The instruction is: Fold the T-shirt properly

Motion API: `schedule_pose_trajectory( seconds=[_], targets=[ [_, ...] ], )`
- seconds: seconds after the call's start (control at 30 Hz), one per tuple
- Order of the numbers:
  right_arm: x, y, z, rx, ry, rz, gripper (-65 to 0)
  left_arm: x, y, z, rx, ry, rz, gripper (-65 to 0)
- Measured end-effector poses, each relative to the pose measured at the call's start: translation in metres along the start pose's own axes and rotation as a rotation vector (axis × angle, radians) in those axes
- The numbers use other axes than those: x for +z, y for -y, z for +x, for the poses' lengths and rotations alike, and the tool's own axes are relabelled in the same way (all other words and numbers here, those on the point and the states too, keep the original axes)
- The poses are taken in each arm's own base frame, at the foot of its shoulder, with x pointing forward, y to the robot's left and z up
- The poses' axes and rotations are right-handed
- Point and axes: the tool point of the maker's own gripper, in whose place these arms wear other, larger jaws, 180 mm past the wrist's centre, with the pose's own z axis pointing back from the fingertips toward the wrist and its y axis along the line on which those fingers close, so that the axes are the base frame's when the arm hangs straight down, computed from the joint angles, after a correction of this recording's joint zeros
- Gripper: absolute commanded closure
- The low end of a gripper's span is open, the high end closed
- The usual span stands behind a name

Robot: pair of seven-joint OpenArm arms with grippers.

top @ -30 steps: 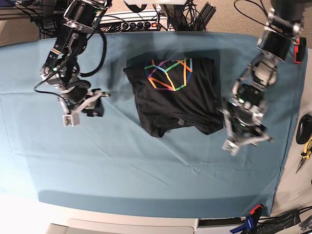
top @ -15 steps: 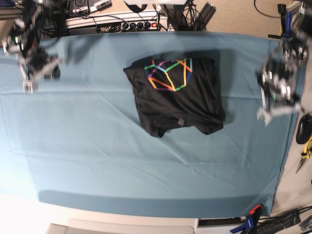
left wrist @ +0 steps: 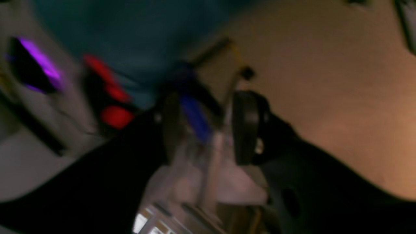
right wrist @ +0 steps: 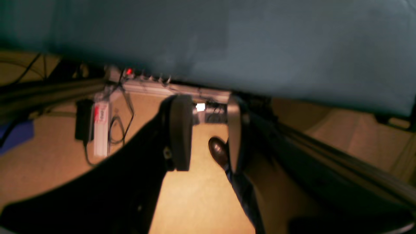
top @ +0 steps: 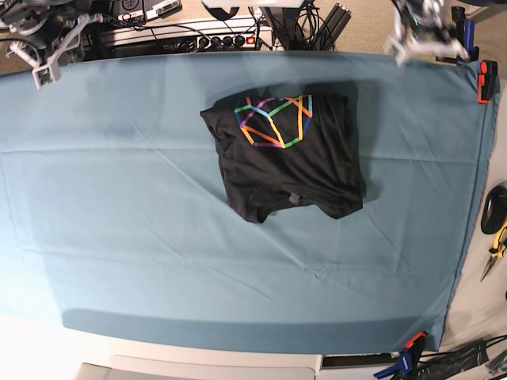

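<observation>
Lying folded mid-tabletop [top: 119,237], graphic up: black T-shirt [top: 287,158]. Left gripper [left wrist: 203,130] and right gripper [right wrist: 204,130] at far corners, fingers spread, holding nothing.

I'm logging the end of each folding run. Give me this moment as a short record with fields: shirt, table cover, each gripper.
shirt: black T-shirt folded into a compact, slightly uneven rectangle, rainbow line graphic facing up
table cover: teal cloth, shirt lying near its middle
left gripper: at the far table edge, jaws apart, holding nothing
right gripper: at the far corner, jaws apart, holding nothing
contact: neither gripper touches the shirt
</observation>
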Motion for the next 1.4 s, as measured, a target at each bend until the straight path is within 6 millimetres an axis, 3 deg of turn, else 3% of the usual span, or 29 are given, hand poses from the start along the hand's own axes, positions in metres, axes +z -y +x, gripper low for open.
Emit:
schedule_pose_trajectory(
  seconds=[0.27, 0.5, 0.67, 0.87, 1.0, 1.17, 1.27, 1.4],
  targets=[
    [0.002, -0.015, -0.020, -0.028, -0.040, 0.036, -19.1, 0.021, 0.075, -0.021, 0.096, -0.029, -0.203, -27.9],
    [-0.009, -0.024, -0.023, -0.116, 0.028, 0.078, -19.1, 0.002, 0.128, -0.034, 0.163, -0.085, -0.315, -27.9],
    [-0.061, -0.031, -0.078, -0.343, -0.088, 0.181, -19.1, -0.028, 0.170, -0.047, 0.211, -0.180, -0.433, -27.9],
    [-0.142, -0.079, -0.137, -0.614, -0.244, 0.364, -19.1, -0.068, 0.209, -0.054, 0.260, -0.278, -0.574, -27.9],
    [-0.197, -0.096, -0.138, -0.665, -0.271, 0.393, -19.1, -0.088, 0.238, -0.039, 0.364, -0.280, -0.686, -27.9],
    [-0.245, -0.143, -0.138, -0.581, -0.340, 0.430, -19.1, -0.121, 0.257, -0.021, 0.484, -0.230, -0.668, -27.9],
    [-0.268, -0.143, -0.145, -0.566, -0.344, 0.305, -19.1, -0.140, 0.260, -0.020, 0.505, -0.202, -0.571, -27.9],
    [-0.283, -0.141, -0.158, -0.526, -0.394, 0.112, -19.1, -0.161, 0.253, -0.006, 0.547, -0.123, -0.439, -27.0]
  ],
)
